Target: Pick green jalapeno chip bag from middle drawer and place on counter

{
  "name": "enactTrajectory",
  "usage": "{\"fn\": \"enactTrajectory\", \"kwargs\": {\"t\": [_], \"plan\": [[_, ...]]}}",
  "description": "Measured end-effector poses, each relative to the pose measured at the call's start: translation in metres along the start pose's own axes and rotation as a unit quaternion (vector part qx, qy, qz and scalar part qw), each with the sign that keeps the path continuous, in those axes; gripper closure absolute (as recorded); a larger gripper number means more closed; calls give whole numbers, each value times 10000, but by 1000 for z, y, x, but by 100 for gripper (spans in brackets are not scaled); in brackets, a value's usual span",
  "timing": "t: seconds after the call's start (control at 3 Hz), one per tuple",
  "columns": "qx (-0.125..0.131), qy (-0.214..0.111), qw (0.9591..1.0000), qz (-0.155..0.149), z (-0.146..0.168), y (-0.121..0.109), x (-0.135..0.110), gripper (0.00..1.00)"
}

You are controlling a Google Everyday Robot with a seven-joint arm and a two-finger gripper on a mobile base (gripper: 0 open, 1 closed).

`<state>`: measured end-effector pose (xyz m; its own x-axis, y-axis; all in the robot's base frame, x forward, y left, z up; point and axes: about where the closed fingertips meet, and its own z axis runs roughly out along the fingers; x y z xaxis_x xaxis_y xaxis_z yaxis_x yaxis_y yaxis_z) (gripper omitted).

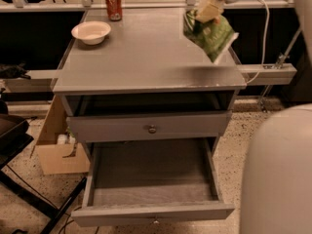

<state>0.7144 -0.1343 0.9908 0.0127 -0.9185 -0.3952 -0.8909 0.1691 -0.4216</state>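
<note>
My gripper (208, 11) is at the top right, above the right side of the counter (146, 57). It is shut on the top of the green jalapeno chip bag (210, 34), which hangs tilted in the air over the counter's right edge. The middle drawer (151, 177) is pulled out below and its tray is bare. The drawer above it (148, 126) is closed.
A white bowl (91, 31) and a red soda can (113, 4) stand at the counter's back left. A cardboard box (56, 140) sits on the floor to the left of the cabinet. A pale robot body part (275, 174) fills the lower right.
</note>
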Motion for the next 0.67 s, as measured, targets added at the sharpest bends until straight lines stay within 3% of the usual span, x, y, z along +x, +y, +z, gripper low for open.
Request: {"fn": "enactTrajectory", "kwargs": {"t": [0.33,0.67], "plan": [[387,-186,9991,0,-18,-24,-7,100],[388,-186,9991,0,-18,-24,-7,100]]}}
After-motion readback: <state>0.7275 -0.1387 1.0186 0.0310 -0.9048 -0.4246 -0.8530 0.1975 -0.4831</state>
